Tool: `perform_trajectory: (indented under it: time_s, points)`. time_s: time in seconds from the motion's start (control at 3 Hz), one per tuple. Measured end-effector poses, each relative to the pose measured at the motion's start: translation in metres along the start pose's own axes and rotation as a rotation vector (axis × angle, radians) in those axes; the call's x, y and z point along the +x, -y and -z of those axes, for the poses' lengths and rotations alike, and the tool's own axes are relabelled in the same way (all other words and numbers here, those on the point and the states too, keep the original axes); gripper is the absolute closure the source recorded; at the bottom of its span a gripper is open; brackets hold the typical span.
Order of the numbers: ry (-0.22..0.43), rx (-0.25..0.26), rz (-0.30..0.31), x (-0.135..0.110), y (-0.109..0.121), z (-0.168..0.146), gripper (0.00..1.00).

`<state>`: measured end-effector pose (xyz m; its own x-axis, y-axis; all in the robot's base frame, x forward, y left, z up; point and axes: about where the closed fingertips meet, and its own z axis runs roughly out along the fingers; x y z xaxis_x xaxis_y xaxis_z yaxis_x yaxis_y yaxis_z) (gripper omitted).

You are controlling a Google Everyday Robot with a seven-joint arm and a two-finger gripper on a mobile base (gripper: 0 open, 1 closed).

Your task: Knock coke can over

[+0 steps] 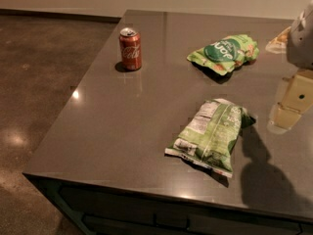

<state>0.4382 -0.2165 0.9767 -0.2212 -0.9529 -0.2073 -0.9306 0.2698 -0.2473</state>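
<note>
The coke can (130, 49), red with a white script logo and a silver top, stands upright near the far left edge of the dark table (122, 131). My gripper (288, 106) hangs at the right edge of the view, above the table's right side and far to the right of the can. It is a pale cream part under a white arm. Its shadow falls on the table below it.
A green chip bag (211, 136) lies in the middle of the table, between the gripper and the can. A second green chip bag (225, 52) lies further back. A pale finger of my gripper hangs at the far right. The floor drops off left of the table.
</note>
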Motion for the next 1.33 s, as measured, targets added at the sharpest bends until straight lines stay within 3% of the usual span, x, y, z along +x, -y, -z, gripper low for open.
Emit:
perform_trajectory:
  time_s: [0.33,0.67,1.33]
  points:
    - [0.001,0.002,0.000,0.000,0.000,0.000,0.00]
    - [0.037,-0.008,-0.037,-0.022,0.014,-0.013,0.00]
    - [0.138,0.002,-0.136,-0.114,0.069,-0.073,0.00]
